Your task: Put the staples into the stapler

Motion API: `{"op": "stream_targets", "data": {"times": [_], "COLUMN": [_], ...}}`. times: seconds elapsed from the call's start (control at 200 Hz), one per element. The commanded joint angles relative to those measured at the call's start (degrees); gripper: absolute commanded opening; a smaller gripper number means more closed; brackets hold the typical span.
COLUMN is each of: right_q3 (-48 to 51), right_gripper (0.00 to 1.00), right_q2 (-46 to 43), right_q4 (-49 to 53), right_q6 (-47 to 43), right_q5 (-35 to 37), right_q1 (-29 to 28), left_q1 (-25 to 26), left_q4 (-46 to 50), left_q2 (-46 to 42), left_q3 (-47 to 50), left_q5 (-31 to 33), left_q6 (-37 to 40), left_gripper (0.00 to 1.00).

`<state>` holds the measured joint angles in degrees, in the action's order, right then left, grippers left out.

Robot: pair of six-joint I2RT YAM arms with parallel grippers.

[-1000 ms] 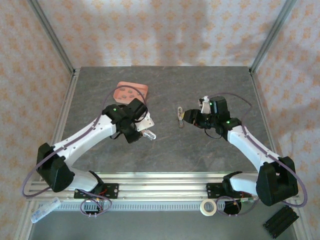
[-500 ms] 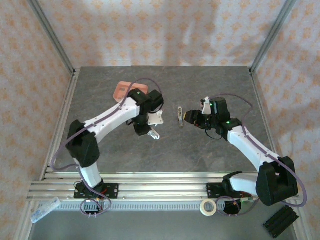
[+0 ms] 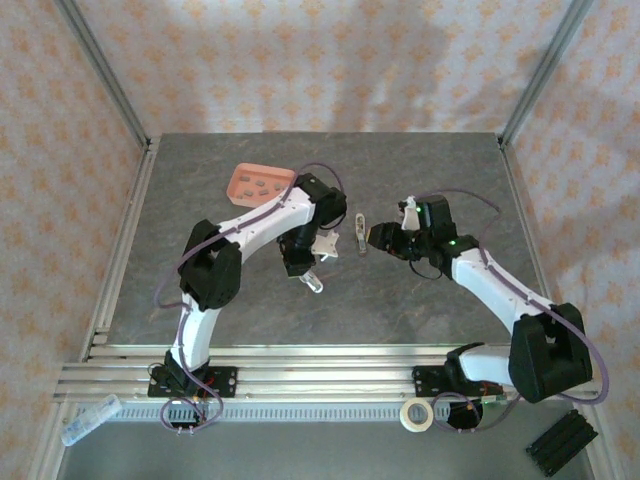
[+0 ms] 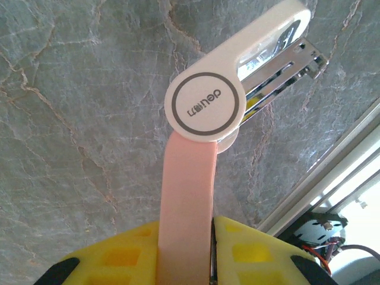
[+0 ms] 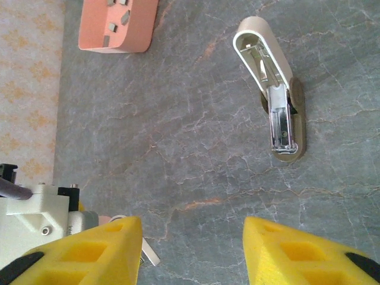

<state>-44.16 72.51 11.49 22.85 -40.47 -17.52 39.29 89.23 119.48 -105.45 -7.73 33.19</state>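
Right wrist | pink tray | holds loose grey staples

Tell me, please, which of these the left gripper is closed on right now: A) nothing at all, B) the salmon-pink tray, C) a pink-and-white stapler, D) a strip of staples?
C: in the left wrist view the left gripper is shut on the pink arm of the pink-and-white stapler, whose white cap is swung open off its metal magazine.
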Motion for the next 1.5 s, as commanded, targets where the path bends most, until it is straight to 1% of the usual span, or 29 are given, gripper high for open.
{"op": "stream_targets", "data": {"times": [0.0,0.15,0.35,0.48,0.606,0.761,0.891,1.011,1.081,1.186,1.261,1.326,1.386,1.496], "right_q3": [-1.3,0.0,0.3,0.9,1.7,1.6,1.8,1.9,2.0,1.4,0.2,-0.5,-0.6,-1.3], "right_gripper": [0.47,0.47,0.47,0.47,0.47,0.47,0.47,0.47,0.47,0.48,0.48,0.48,0.48,0.48], "right_q2": [0.3,-0.8,-0.7,-1.1,-1.5,-1.6,-1.9,-2.3,-2.7,-1.9,-0.8,-0.2,0.2,1.0], "right_q4": [-1.3,-1.2,-1.4,-1.8,-1.5,-1.4,-1.4,-1.0,-1.0,-0.9,0.2,0.9,0.9,2.4], "right_q6": [-1.2,-1.4,-1.6,-1.4,-1.8,-1.9,-1.8,-1.9,-1.7,-1.5,-2.4,-3.1,-3.1,-4.1], "right_q5": [-0.6,-0.2,-0.8,-1.5,-1.4,-1.5,-1.6,-1.6,-1.3,-1.3,-1.6,-1.1,-0.4,2.0], "right_q1": [0.3,0.3,0.3,0.3,0.3,0.3,0.3,0.2,0.2,0.2,0.0,-0.4,-1.1,-3.7], "left_q1": [0.3,0.8,1.1,1.2,1.4,1.6,2.1,2.4,2.6,3.2,3.3,3.3,3.3,3.0], "left_q4": [4.4,6.3,8.5,9.0,8.1,8.4,7.9,6.8,5.8,3.5,1.0,-2.3,-7.1,-17.2], "left_q2": [2.7,7.1,12.0,14.0,15.0,16.6,16.6,15.6,14.6,12.4,9.8,6.4,2.0,-6.6], "left_q3": [-3.1,-8.1,-14.7,-16.5,-16.6,-18.9,-20.5,-21.2,-21.2,-20.1,-17.7,-14.6,-10.2,-0.6], "left_q5": [-1.1,-2.9,-2.3,-0.1,-0.2,0.3,0.2,0.2,0.1,2.6,4.1,4.4,4.6,3.1], "left_q6": [2.0,2.8,2.8,2.2,1.8,0.6,0.0,-0.6,-1.2,-3.4,-4.7,-5.2,-6.1,-8.1], "left_gripper": [0.22,0.22,0.24,0.24,0.26,0.28,0.38,0.45,0.51,0.61,0.69,0.72,0.76,0.8]}}
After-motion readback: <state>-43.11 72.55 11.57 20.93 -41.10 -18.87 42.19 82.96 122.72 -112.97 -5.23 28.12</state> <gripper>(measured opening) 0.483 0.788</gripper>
